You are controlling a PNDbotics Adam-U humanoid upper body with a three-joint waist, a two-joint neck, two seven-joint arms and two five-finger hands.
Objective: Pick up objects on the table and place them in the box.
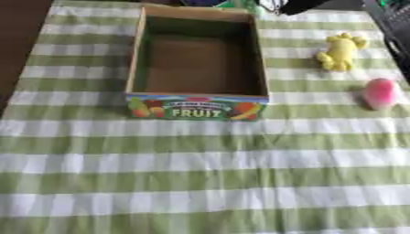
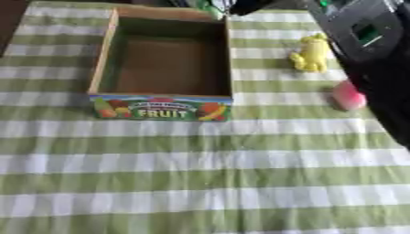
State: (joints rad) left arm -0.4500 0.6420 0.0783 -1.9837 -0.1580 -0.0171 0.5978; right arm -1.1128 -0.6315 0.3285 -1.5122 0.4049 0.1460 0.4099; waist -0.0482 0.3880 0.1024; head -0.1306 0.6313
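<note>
A wooden box [image 1: 136, 50] with a colourful "FRUIT" label on its front wall stands at the table's far middle, and nothing shows inside it. To its right lies a yellow stuffed toy animal [image 1: 342, 51]. A pink rounded toy fruit [image 1: 380, 93] lies nearer, close to the table's right edge. My right arm [image 2: 364, 34], black and grey, comes down the right side of the right eye view. Its dark lower part [image 2: 388, 98] hangs just right of the pink fruit, and I cannot make out the hand's shape. No left hand shows.
A green-and-white striped cloth [image 1: 200, 173] covers the table. Dark objects [image 1: 292, 4] sit beyond the box at the far edge. Dark floor [image 1: 16, 36] shows past the table's left edge.
</note>
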